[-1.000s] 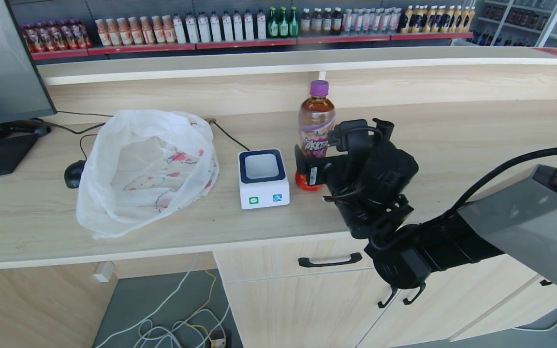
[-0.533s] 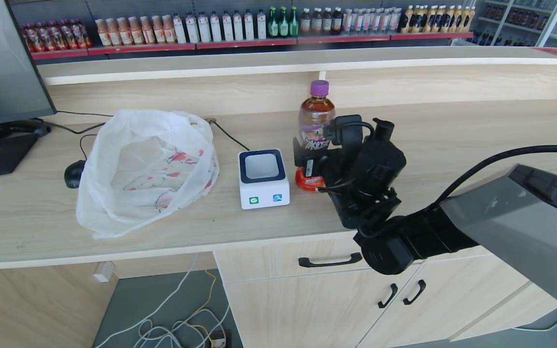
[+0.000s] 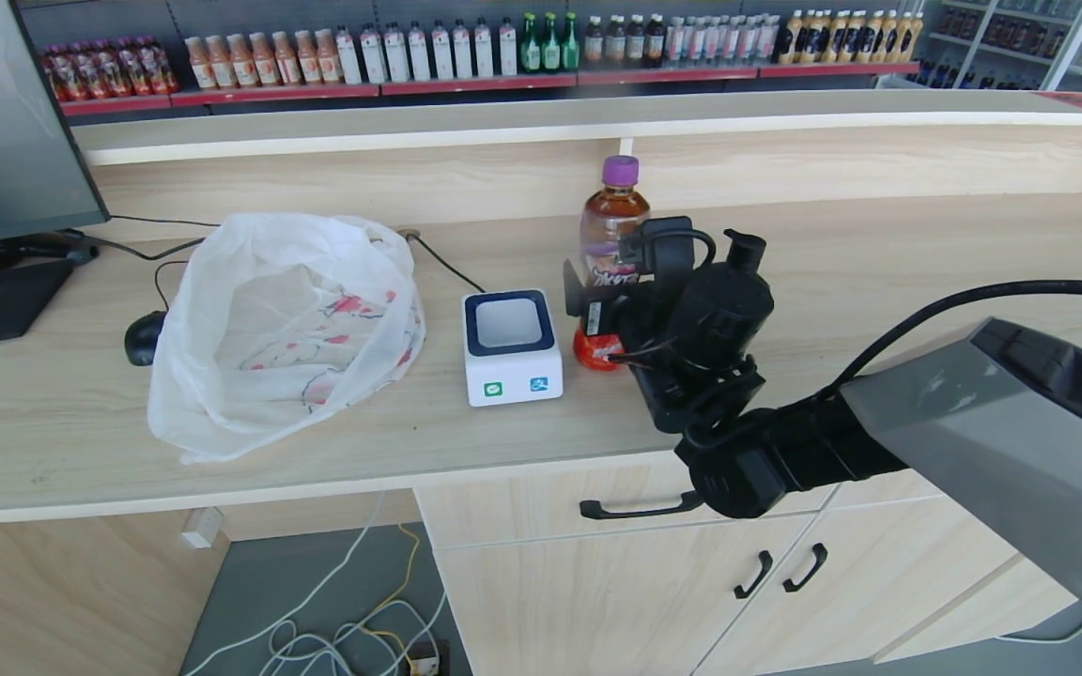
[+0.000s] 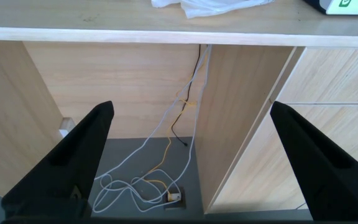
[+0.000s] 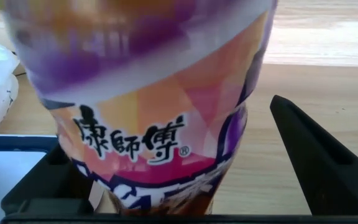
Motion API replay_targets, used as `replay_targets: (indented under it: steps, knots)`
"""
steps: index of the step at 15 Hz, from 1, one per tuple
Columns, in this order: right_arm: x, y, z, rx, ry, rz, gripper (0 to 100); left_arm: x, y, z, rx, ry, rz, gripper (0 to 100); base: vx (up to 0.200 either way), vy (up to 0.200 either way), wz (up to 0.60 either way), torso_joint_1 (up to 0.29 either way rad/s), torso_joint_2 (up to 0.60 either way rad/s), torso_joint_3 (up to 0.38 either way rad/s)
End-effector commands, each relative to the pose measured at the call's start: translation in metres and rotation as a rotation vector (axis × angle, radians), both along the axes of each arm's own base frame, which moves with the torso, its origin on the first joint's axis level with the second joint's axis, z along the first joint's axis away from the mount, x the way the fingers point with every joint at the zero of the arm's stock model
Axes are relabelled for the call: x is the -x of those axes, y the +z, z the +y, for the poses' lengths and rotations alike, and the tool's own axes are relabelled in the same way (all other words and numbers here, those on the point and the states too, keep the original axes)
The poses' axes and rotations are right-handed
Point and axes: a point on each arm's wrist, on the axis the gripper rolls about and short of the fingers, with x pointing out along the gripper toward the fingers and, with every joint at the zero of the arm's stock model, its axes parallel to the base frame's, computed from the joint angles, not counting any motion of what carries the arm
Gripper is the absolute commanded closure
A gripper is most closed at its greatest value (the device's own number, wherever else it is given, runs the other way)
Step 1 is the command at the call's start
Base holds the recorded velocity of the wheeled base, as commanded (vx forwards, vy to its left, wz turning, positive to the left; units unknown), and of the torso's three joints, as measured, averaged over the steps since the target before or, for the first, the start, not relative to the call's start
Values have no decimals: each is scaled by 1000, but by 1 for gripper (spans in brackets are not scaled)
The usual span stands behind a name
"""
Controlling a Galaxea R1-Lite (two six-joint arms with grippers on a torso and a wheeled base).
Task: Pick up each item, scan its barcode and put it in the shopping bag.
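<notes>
step: grasping the bottle [image 3: 612, 223] for scanning | right gripper [image 3: 600, 310] straddles its lower half, jaws apart, likely not yet clamped | bottle upright on counter [image 3: 879, 272], just beside scanner [image 3: 511, 343] | left gripper [image 4: 191, 109] spread wide, in front of counter | next: close firmly, lift, turn barcode toward scanner

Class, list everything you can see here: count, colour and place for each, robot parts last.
scanner: one, white, dark top, middle of counter
bottle: one, amber with purple cap, on counter right of scanner
shopping bag: one, white with red print, left of scanner
mouse: one, black, left of bag
monitor: one, dark, counter's far left
shelf bottles: many, mixed colours, back shelf
cables: several, white and yellow, floor under counter
right gripper: one, black, open around bottle
left gripper: one, black, open, in front of counter
</notes>
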Motion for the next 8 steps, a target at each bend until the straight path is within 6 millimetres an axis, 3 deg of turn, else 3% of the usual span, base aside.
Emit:
replay_targets:
  steps: [1, 8]
  knots:
    - [-2, 1, 2, -5, 1, -8, 0, 0, 0, 0, 0, -2, -1, 0, 0, 0, 0, 0, 0, 0]
    - [-2, 1, 2, -6, 0, -8, 0, 0, 0, 0, 0, -2, -1, 0, 0, 0, 0, 0, 0, 0]
